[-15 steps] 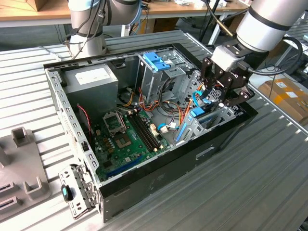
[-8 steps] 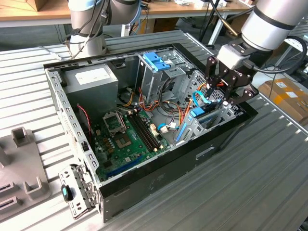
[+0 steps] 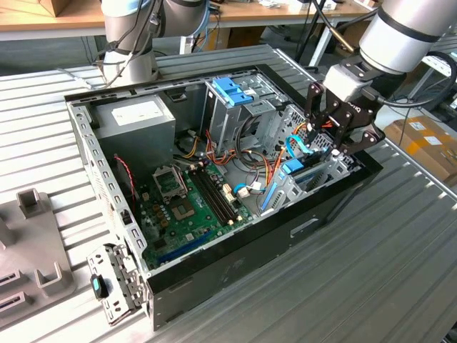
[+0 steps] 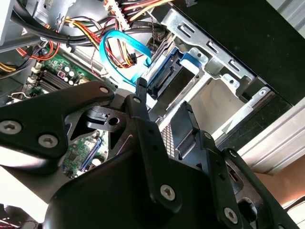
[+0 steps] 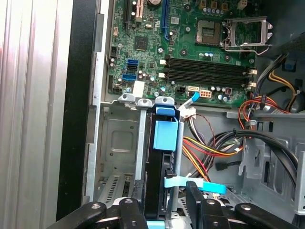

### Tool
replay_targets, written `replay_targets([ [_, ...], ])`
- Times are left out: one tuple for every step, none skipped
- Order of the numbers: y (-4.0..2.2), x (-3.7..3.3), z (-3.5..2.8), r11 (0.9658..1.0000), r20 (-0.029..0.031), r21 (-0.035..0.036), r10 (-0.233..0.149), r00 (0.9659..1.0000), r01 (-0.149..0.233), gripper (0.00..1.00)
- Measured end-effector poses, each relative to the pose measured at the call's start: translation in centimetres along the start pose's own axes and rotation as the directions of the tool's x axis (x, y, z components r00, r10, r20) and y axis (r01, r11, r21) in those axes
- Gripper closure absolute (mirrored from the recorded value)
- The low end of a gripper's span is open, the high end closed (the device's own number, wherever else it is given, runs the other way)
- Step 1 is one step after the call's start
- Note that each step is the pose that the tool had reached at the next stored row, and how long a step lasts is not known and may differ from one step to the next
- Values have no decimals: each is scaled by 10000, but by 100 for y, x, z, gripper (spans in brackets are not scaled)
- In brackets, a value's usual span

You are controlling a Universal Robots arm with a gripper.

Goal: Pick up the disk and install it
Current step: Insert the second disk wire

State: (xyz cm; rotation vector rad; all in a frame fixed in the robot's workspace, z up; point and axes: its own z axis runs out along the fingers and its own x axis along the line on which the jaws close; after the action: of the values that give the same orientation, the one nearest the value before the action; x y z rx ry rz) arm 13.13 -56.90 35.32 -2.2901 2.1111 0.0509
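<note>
a: where is the disk (image 5: 158, 171)?

b: inside the drive bay (image 5: 114, 143), at the end of the computer case (image 3: 235, 266) towards the exterior view's right. it stands on edge between the bay's metal walls. in the first wrist view its dark body runs down the slot, light-blue rail along one side, with a light-blue tab (image 5: 167, 134) at the end nearest the motherboard (image 5: 200, 62).

a: and the gripper (image 3: 333, 140)?

b: it hangs just over that bay. its fingers (image 5: 129, 212) are spread, one to each side of the disk's near end. nothing is clamped between them, and in the second wrist view the tips stand apart with a bare gap. i cannot tell if either finger touches the rails.

a: what lies around the disk?

b: a flat light-blue cable (image 5: 193, 184) crosses just by its near end, and yellow, red and black wires (image 5: 209, 149) run beside the bay. further into the case sit a taller metal cage topped by a blue latch piece (image 3: 232, 90) and a grey power supply (image 3: 136, 118) in the far corner.

a: and the case itself?

b: it lies open side up on a ribbed metal surface (image 3: 371, 275), with a grey fixture (image 3: 32, 214) well apart at the exterior view's left.
</note>
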Motion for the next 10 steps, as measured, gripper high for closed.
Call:
replay_targets([
  [0,0,-3,10000,2,0,1,10000,-1,52],
  [0,0,-11,10000,-3,0,0,10000,0,52],
  [0,-1,-19,10000,-2,0,1,10000,-1,52],
  [0,-1,-23,10000,-1,0,0,10000,0,52],
  [0,-1,-27,10000,0,0,0,10000,0,52],
  [0,-1,-32,10000,-1,0,0,10000,0,52],
  [0,-2,-40,10000,-1,0,0,10000,0,52],
  [0,-2,-41,10000,2,0,0,10000,0,52],
  [0,-2,-42,10000,2,0,0,10000,0,52],
  [0,-2,-44,10000,0,0,0,10000,0,52],
])
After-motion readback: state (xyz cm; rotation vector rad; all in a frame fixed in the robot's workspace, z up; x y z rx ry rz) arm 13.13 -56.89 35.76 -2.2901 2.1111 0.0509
